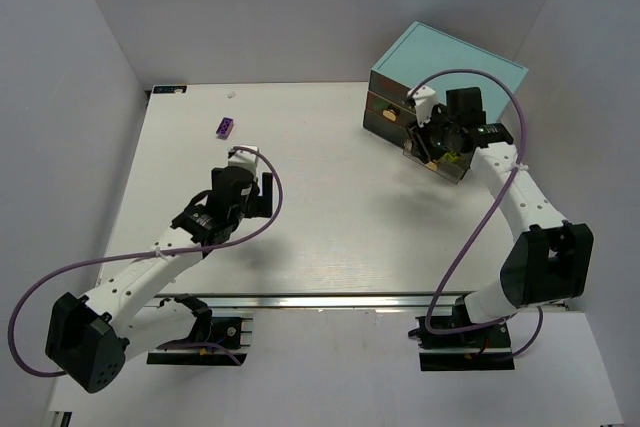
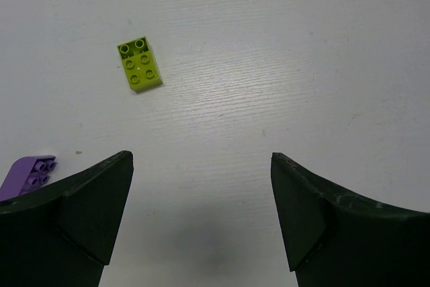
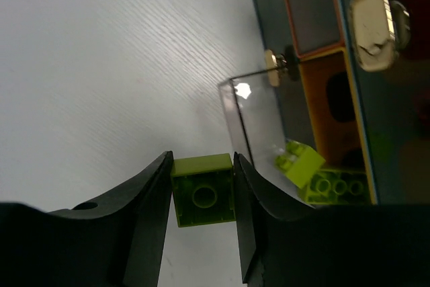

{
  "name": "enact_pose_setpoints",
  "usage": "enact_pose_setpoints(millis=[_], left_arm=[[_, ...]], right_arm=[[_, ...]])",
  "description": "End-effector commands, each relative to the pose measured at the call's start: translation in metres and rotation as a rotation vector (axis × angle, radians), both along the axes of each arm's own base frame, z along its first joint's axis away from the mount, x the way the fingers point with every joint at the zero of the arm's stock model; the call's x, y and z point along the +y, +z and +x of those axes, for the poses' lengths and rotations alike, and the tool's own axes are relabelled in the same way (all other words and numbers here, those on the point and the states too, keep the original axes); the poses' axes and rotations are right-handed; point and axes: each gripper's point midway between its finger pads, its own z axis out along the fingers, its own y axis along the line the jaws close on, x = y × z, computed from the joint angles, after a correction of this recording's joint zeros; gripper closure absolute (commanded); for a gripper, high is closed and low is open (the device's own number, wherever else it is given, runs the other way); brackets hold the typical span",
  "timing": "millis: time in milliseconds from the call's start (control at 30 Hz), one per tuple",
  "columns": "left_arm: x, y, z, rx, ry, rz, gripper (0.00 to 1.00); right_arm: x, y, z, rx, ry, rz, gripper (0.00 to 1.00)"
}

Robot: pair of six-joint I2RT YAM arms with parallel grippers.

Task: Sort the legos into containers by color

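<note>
Worktop: a white, wood-grained worktop (image 1: 330,237) with both arms bolted at its near edge.
Cabinet: a boxy cabinet with a light-blue top (image 1: 450,57) stands at the far right. Its closed smoky-brown drawers (image 3: 309,11) carry tan knobs (image 3: 374,8).
Open drawer: one translucent plastic drawer (image 3: 252,126) is pulled out of the cabinet front, over the worktop.
Right hand: the black two-fingered right hand (image 3: 201,166) hangs over the worktop just beside the open drawer's front wall. Its jaws are partly closed and grip a brick by two opposite sides.
Left hand: the black left hand (image 2: 201,159) is spread wide with nothing between its jaws, over bare worktop left of centre.
Held brick: a lime-yellow plastic brick (image 3: 203,196) is pinched between the right fingers, outside the drawer.
Drawer contents: at least two more lime-yellow bricks (image 3: 302,162) lie inside the open drawer.
Loose lime brick: a six-stud lime-yellow brick (image 2: 139,64) lies flat, studs up, ahead of the left hand and apart from it.
Purple brick: a purple studded brick (image 2: 30,171) lies on the worktop, partly hidden behind one left finger in the wrist view.
</note>
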Motion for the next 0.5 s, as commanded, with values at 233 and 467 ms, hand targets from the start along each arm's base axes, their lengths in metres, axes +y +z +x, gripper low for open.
enact_pose_setpoints(millis=[233,467], left_arm=[[0.004,0.009,0.012,-0.005,0.039,-0.032,0.07],[0.012,0.004,0.020,0.009,0.075,-0.022,0.06]], right_arm=[[-0.058,0.019,0.033,-0.194,-0.135,-0.089,1.00],[-0.088,0.011,0.047,-0.221,-0.197,-0.146,0.85]])
